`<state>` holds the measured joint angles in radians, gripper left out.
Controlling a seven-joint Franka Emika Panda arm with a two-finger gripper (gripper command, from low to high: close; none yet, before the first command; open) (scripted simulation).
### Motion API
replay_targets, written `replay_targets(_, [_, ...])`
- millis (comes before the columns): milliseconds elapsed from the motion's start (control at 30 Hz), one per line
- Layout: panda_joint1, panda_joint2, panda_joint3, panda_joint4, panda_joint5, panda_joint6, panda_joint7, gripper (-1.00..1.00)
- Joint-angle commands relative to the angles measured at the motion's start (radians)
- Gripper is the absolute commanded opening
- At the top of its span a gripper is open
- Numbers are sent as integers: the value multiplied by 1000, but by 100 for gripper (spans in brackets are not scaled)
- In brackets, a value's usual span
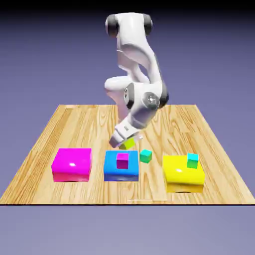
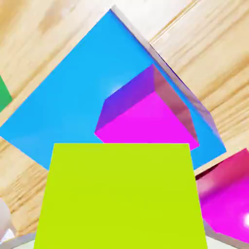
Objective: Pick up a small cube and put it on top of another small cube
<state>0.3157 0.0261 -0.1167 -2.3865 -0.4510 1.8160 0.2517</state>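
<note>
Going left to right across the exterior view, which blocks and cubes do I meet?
Big magenta block → blue block with a small magenta cube on it → small teal cube → yellow block with another small teal cube on it. Left out: the lime cube, overlapping the blue block's span.

A: What does the table [image 1: 94, 124] look like to you?
B: Wood, pale, with streaky grain running through it.
A: And the big yellow block [image 1: 183, 175]?
B: Smooth and glossy, like plastic, with a bright glint on top. The big magenta block [image 1: 72, 162] shines the same way.
A: The lime cube [image 2: 121, 194]?
B: Smooth and flat-looking, more matt in the hand view.
A: The arm [image 1: 132, 37]?
B: Smooth white shell, softly shiny, with dark joint caps [image 1: 112, 25].
</note>
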Motion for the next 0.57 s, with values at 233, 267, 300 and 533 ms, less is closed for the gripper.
replay_targets(233, [-11,100,135,21,-250,-68,31,-100])
replay_targets(267, [-24,117,122,-6,-274,-25,47,-100])
replay_targets(300, [-38,133,109,-33,-297,19,64,-100])
replay_targets(533, [2,84,148,48,-226,-112,15,100])
